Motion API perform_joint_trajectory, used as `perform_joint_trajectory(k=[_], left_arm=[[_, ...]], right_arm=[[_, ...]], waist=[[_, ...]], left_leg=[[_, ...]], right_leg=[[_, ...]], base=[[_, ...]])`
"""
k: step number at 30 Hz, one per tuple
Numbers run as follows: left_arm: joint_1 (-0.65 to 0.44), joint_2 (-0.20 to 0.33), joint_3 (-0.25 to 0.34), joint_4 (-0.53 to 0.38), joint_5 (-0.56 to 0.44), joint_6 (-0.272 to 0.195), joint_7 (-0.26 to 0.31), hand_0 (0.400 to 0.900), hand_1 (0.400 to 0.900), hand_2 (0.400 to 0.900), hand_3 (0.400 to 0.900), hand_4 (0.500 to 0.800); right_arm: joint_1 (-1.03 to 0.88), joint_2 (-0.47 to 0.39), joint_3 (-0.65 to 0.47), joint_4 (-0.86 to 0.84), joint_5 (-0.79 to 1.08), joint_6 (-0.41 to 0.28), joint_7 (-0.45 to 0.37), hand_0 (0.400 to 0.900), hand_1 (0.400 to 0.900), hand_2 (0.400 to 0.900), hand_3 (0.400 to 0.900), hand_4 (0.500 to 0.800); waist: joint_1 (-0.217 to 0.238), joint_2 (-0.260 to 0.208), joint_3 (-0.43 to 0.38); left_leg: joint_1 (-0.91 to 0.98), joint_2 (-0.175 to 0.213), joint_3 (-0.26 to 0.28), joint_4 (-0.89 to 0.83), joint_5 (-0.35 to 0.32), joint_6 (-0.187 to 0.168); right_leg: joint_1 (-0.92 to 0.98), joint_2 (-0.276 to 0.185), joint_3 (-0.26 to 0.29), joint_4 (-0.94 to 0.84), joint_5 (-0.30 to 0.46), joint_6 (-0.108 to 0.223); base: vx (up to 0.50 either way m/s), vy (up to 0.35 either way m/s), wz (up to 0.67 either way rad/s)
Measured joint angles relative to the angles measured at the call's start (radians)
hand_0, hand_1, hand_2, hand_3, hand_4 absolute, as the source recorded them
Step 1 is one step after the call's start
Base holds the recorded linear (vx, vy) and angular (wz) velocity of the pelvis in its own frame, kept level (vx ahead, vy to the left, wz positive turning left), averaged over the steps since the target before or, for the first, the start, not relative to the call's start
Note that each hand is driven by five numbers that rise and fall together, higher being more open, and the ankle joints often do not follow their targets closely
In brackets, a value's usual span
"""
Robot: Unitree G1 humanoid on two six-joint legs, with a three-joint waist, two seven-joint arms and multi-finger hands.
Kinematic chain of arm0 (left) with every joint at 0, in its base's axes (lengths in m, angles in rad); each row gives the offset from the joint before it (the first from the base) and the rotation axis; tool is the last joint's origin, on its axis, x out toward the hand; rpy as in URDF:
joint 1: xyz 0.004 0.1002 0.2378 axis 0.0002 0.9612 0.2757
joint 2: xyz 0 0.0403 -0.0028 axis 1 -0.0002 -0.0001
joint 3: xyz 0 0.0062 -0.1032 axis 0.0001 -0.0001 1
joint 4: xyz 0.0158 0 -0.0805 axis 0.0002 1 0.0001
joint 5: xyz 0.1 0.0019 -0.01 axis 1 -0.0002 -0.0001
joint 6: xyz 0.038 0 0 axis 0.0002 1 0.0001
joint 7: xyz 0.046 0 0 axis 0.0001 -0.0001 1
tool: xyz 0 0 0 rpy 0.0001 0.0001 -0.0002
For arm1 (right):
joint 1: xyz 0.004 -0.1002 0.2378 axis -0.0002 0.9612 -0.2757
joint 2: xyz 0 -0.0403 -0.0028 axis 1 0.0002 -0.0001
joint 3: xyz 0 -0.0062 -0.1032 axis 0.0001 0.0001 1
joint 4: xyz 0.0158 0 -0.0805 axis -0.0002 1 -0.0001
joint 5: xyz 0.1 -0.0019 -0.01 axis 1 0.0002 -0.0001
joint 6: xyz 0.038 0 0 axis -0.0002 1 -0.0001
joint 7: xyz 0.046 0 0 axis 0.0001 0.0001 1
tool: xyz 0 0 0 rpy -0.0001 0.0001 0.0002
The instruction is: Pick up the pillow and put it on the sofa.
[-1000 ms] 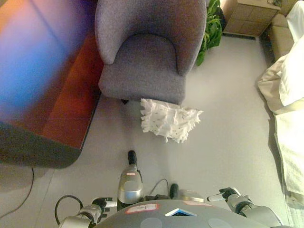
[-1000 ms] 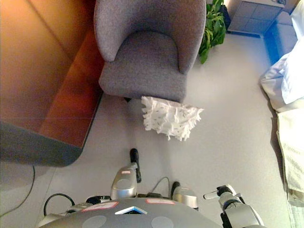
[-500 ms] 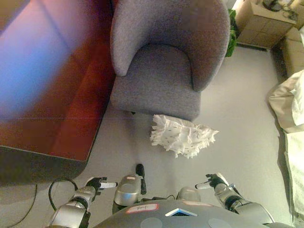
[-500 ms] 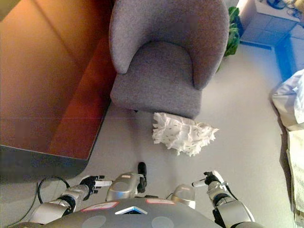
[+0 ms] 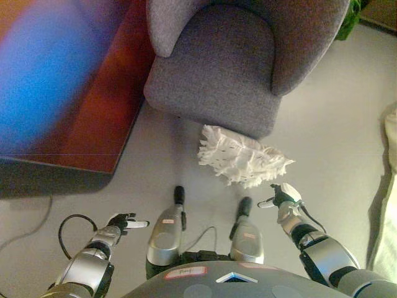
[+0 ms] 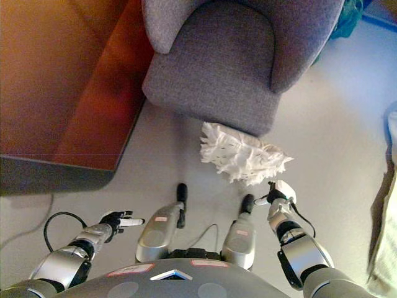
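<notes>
Nearest to us, our left hand (image 5: 124, 221) hangs low on the left side, well apart from the pillow. Its fingers point out straight and it holds nothing. Our right hand (image 5: 282, 197) is a little farther out on the right side. Its fingers look loose and mostly straight, and it holds nothing too.

Just past our right hand lies the white fluffy pillow (image 5: 242, 163). It sits on the grey floor (image 5: 335, 136), a bit up and to the left of that hand. The hand is near its right corner but not touching it. The pillow's far edge lies right at the foot of the grey armchair (image 5: 229, 68), which is the sofa we want. We cannot tell if the two touch.

We think the job now is to reach for the pillow. To do it well, we should bring the right hand alone to the pillow. The left hand is farther from it. The pillow looks soft and squashy, so we should grip it with the right hand and lift it slowly. A hasty lift may let it flop and slip.

The armchair seat is bare and just behind the pillow, so the lift should be short. A dark red-brown cabinet (image 5: 93, 105) stands to the left of the chair.
</notes>
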Motion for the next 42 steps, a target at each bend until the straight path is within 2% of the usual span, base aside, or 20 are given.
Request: perform_joint_trajectory(k=[3, 4, 5, 6, 10, 13, 17, 20, 24, 27, 31, 37, 42], left_arm=[[0.041, -0.043, 0.004, -0.022, -0.001, 0.0, -0.007, 0.9, 0.9, 0.9, 0.9, 0.8], [0.039, -0.05, 0.003, -0.023, -0.001, -0.003, -0.009, 0.9, 0.9, 0.9, 0.9, 0.8], [0.028, -0.06, -0.006, -0.023, -0.001, -0.009, -0.009, 0.9, 0.9, 0.9, 0.9, 0.8], [0.006, -0.072, -0.013, -0.025, -0.002, -0.022, -0.014, 0.9, 0.9, 0.9, 0.9, 0.8], [-0.012, -0.08, -0.021, -0.036, -0.011, -0.037, -0.024, 0.9, 0.9, 0.9, 0.9, 0.8], [-0.012, -0.091, -0.045, -0.042, -0.03, -0.048, -0.034, 0.9, 0.9, 0.9, 0.9, 0.8], [-0.018, -0.11, -0.074, -0.076, -0.099, -0.049, -0.044, 0.9, 0.9, 0.9, 0.9, 0.8], [-0.026, -0.111, -0.087, -0.114, -0.15, -0.05, -0.044, 0.9, 0.9, 0.9, 0.9, 0.8], [-0.038, -0.115, -0.108, -0.143, -0.214, -0.049, -0.045, 0.9, 0.9, 0.9, 0.9, 0.8], [-0.038, -0.114, -0.111, -0.146, -0.247, -0.05, -0.046, 0.9, 0.9, 0.9, 0.9, 0.8], [-0.029, -0.112, -0.112, -0.158, -0.282, -0.049, -0.053, 0.9, 0.9, 0.9, 0.9, 0.8], [-0.02, -0.107, -0.111, -0.223, -0.318, -0.048, -0.06, 0.9, 0.9, 0.9, 0.9, 0.8], [-0.016, -0.106, -0.111, -0.232, -0.325, -0.046, -0.066, 0.9, 0.9, 0.9, 0.9, 0.8]], right_arm=[[-0.032, -0.039, 0.002, -0.032, -0.002, 0.004, -0.022, 0.9, 0.9, 0.9, 0.9, 0.8], [-0.041, -0.05, 0.003, -0.032, -0.002, 0.009, -0.024, 0.9, 0.9, 0.9, 0.9, 0.8], [-0.063, -0.076, 0.008, -0.029, -0.002, 0.028, -0.023, 0.9, 0.9, 0.9, 0.9, 0.8], [-0.112, -0.134, 0.013, -0.027, -0.001, 0.057, -0.018, 0.9, 0.9, 0.9, 0.9, 0.8], [-0.216, -0.204, 0.013, -0.022, 0.0, 0.091, -0.013, 0.9, 0.9, 0.9, 0.9, 0.8], [-0.299, -0.243, 0.015, -0.022, 0.002, 0.096, 0.011, 0.9, 0.9, 0.9, 0.9, 0.8], [-0.433, -0.284, 0.049, -0.021, 0.021, 0.127, 0.097, 0.9, 0.9, 0.9, 0.9, 0.8], [-0.501, -0.295, 0.07, -0.019, 0.037, 0.145, 0.157, 0.9, 0.9, 0.9, 0.9, 0.8], [-0.597, -0.318, 0.108, -0.004, 0.038, 0.172, 0.21, 0.9, 0.9, 0.9, 0.9, 0.8], [-0.623, -0.351, 0.123, -0.001, 0.039, 0.192, 0.229, 0.9, 0.9, 0.9, 0.9, 0.8], [-0.682, -0.381, 0.156, -0.001, 0.037, 0.208, 0.248, 0.9, 0.9, 0.9, 0.9, 0.8], [-0.748, -0.41, 0.18, -0.001, -0.004, 0.227, 0.25, 0.9, 0.9, 0.9, 0.9, 0.8], [-0.77, -0.418, 0.192, 0.011, -0.044, 0.251, 0.242, 0.9, 0.9, 0.9, 0.9, 0.8]], waist=[[-0.021, 0.039, 0.014], [-0.02, 0.049, 0.017], [-0.022, 0.064, 0.025], [-0.021, 0.101, 0.037], [-0.017, 0.151, 0.059], [-0.016, 0.191, 0.068], [-0.001, 0.242, 0.096], [0.014, 0.254, 0.133], [0.041, 0.271, 0.185], [0.067, 0.269, 0.186], [0.077, 0.269, 0.186], [0.097, 0.269, 0.186], [0.12, 0.269, 0.186]], left_leg=[[0.011, 0.067, -0.028, -0.018, 0.023, -0.012], [0.008, 0.071, -0.028, -0.021, 0.031, -0.019], [0.005, 0.077, -0.034, -0.03, 0.041, -0.036], [-0.011, 0.079, -0.049, -0.057, 0.064, -0.068], [-0.026, 0.053, -0.054, -0.094, 0.091, -0.056], [-0.047, 0.022, -0.061, -0.108, 0.103, -0.04], [-0.102, -0.033, -0.062, -0.105, 0.124, -0.019], [-0.145, -0.056, -0.072, -0.087, 0.131, -0.011], [-0.219, -0.072, -0.077, -0.06, 0.143, -0.009], [-0.276, -0.071, -0.091, -0.039, 0.148, -0.014], [-0.333, -0.075, -0.105, -0.013, 0.152, -0.022], [-0.447, -0.064, -0.115, 0.03, 0.153, -0.036], [-0.469, -0.06, -0.123, 0.039, 0.155, -0.039]], right_leg=[[-0.012, 0.074, -0.023, 0.054, -0.041, -0.043], [-0.015, 0.08, -0.025, 0.06, -0.045, -0.044], [-0.022, 0.083, -0.032, 0.065, -0.049, -0.048], [-0.046, 0.085, -0.045, 0.075, -0.05, -0.05], [-0.088, 0.064, -0.047, 0.106, -0.058, -0.038], [-0.127, 0.028, -0.045, 0.143, -0.071, -0.02], [-0.214, -0.033, -0.038, 0.222, -0.091, 0.01], [-0.268, -0.06, -0.035, 0.281, -0.113, 0.019], [-0.354, -0.075, -0.031, 0.344, -0.128, 0.015], [-0.418, -0.079, -0.032, 0.397, -0.145, 0.007], [-0.493, -0.085, -0.029, 0.47, -0.173, -0.006], [-0.63, -0.08, -0.015, 0.56, -0.194, -0.024], [-0.659, -0.074, -0.012, 0.582, -0.2, -0.033]], base=[[0.02, -0.107, 0.43], [-0.07, -0.062, 0.51], [-0.06, -0.018, 0.37], [-0.05, -0.015, 0.36], [0.0, 0.048, 0.22], [-0.01, 0.11, 0.05], [-0.03, 0.119, 0.06], [-0.05, 0.039, 0.07], [-0.08, 0.01, 0.06], [-0.02, -0.017, 0.08], [-0.01, -0.016, 0.06], [0.0, -0.037, 0.02], [0.01, -0.014, 0.0]])
